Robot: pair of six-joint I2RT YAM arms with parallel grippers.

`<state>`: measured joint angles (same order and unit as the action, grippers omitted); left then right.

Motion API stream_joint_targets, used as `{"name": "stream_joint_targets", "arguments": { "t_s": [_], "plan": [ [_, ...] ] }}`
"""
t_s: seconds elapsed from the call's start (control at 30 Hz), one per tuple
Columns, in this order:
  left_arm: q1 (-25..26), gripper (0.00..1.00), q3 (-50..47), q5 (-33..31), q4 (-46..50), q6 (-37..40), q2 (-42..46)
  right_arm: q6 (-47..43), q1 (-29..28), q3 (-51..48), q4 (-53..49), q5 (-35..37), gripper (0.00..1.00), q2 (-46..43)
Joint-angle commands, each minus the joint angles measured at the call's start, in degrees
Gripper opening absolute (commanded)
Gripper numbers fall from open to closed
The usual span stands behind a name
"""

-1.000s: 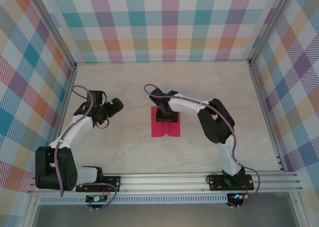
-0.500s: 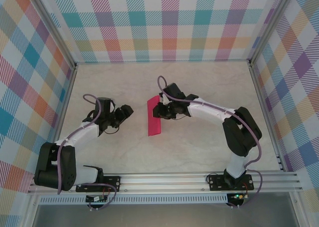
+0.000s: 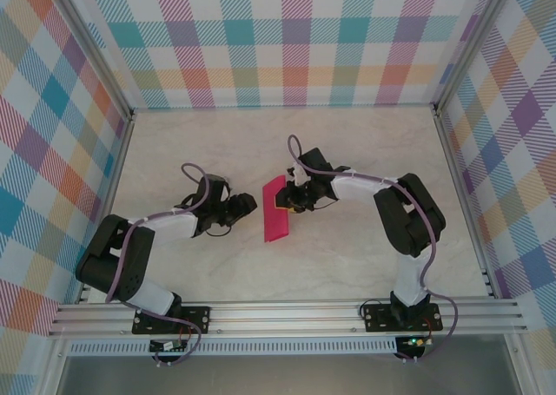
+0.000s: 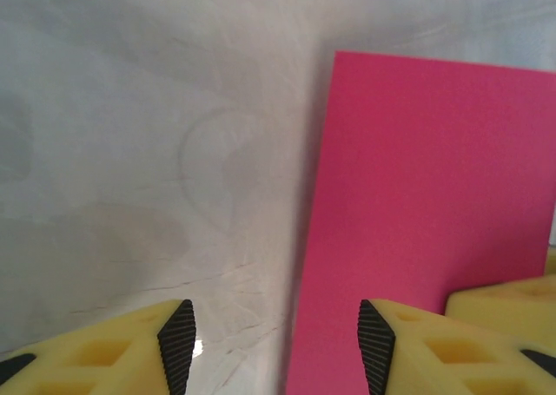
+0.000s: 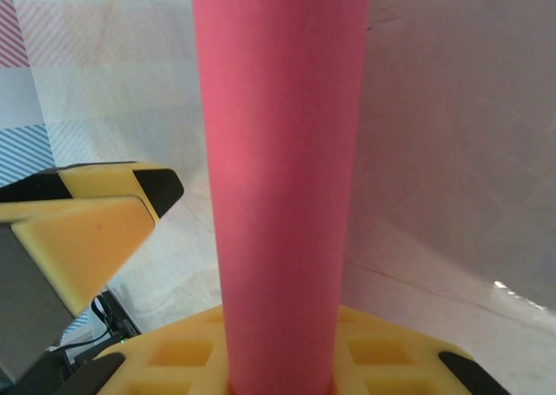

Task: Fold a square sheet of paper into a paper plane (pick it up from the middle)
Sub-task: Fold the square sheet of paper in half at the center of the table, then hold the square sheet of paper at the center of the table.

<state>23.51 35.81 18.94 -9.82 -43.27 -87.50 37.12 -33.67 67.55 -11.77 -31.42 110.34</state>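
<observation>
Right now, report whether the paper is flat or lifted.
Lifted, steeply tilted: right gripper pinches the paper, which looks narrow from above.

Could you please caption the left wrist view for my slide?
Open left gripper facing the edge of the pink paper sheet.

My left claw (image 3: 248, 206) low, jaws apart, pointing right. My right claw (image 3: 281, 200) pinches the sheet of paper (image 3: 276, 223), forearm stretched left.

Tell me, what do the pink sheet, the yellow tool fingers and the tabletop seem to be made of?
The pink sheet looks like thin matte paper: flat colour, fine grain, no gloss. The left tool's fingers look like yellow moulded plastic with recessed cut-outs, faced with dull black pads, probably rubber. The tabletop shows pale marble veining, possibly printed laminate.
</observation>
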Motion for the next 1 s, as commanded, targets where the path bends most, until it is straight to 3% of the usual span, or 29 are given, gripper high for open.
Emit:
{"name": "stream_joint_targets", "arguments": {
  "t_s": [0.0, 0.37, 0.67, 0.97],
  "plan": [
    [2.8, 0.49, 1.8, -1.9, -5.0, -1.7, -2.4, -3.3, 0.7, -0.5, 0.0, -3.7, 0.24, 2.1],
    [7.3, 0.13, 6.5, -3.0, -9.3, -2.3, -11.5, -4.7, 1.9, 0.0, -1.9, -4.0, 0.24, 5.3],
    [8.2, 0.04, 8.9, -6.2, -0.1, -0.3, -14.9, -4.5, 1.9, 0.9, -4.5, -2.8, 0.29, 4.7],
    [8.6, 0.01, 11.6, -7.0, 5.3, 1.1, -17.2, -4.6, 1.9, 3.6, -14.3, 6.0, 0.50, 0.5]
  ]
}}
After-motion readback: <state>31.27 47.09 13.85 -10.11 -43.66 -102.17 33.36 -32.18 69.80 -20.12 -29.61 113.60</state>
